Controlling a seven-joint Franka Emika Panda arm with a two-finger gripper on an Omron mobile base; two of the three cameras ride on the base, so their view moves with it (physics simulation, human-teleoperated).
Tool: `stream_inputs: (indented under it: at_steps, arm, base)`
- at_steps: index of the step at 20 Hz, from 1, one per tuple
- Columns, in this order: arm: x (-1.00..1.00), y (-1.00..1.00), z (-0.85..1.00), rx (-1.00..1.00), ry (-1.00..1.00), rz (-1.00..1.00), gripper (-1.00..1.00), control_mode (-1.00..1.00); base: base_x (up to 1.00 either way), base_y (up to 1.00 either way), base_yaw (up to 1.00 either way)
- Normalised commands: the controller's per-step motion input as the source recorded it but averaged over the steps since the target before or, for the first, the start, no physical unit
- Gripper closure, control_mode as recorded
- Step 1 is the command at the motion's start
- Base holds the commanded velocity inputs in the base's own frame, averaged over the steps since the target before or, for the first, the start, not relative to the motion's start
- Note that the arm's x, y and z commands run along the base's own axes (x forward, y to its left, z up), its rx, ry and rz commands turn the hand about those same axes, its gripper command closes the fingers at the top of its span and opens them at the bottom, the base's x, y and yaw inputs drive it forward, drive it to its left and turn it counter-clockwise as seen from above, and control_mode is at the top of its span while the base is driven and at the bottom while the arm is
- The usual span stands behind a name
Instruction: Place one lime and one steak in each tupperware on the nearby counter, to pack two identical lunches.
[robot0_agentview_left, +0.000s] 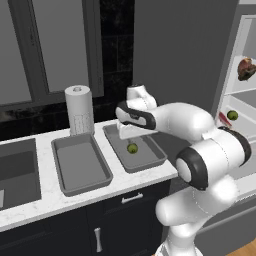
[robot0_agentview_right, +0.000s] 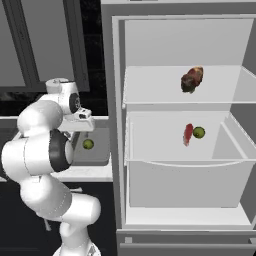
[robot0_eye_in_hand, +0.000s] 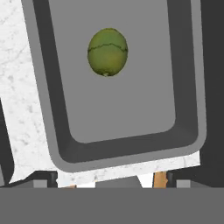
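A green lime (robot0_agentview_left: 132, 148) (robot0_agentview_right: 88, 144) (robot0_eye_in_hand: 107, 52) lies loose on the floor of the right grey tupperware (robot0_agentview_left: 149, 152) (robot0_agentview_right: 101, 154) (robot0_eye_in_hand: 131, 109). My gripper (robot0_agentview_left: 129, 135) (robot0_agentview_right: 84, 131) (robot0_eye_in_hand: 112, 178) hangs just above it, open, with nothing between the fingers. The left tupperware (robot0_agentview_left: 80, 165) beside it holds nothing. Both stand on the white counter (robot0_agentview_left: 50, 200). In the open fridge, a brown steak (robot0_agentview_right: 192, 79) (robot0_agentview_left: 246, 68) rests on the upper shelf. A red steak (robot0_agentview_right: 188, 134) (robot0_agentview_left: 224, 119) and a second lime (robot0_agentview_right: 199, 132) (robot0_agentview_left: 232, 115) sit on the shelf below.
A paper towel roll (robot0_agentview_left: 79, 110) stands behind the left tupperware. The sunken grey sink (robot0_agentview_left: 17, 172) lies at the counter's left. Black cabinet fronts with silver handles (robot0_agentview_left: 132, 198) run below. The fridge's left wall (robot0_agentview_right: 117, 125) borders the counter on the right.
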Motion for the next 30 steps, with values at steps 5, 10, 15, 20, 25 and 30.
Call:
stream_inputs:
  at_steps: [5,10,15,20,25,30]
  arm:
    - [-1.00,0.00,-0.09,0.02,0.02,0.00,-1.00,-1.00]
    - [-1.00,-0.11,-0.13,0.00,0.00,0.00,-1.00,-1.00]
    - [-1.00,-0.26,-0.01,0.00,0.00,0.00,-1.00,-1.00]
    - [-1.00,-0.38,0.10,0.00,-0.02,0.00,-1.00,-1.00]
    - [-0.87,-0.32,0.71,0.00,-0.08,0.00,-1.00,-1.00]
    - [-0.38,-0.17,0.97,0.00,-0.04,0.00,-1.00,-1.00]
  base:
    - [0.00,0.00,0.00]
    - [0.00,0.00,0.00]
    - [0.00,0.00,0.00]
    - [0.00,0.00,0.00]
    - [0.00,0.00,0.00]
    - [0.00,0.00,0.00]
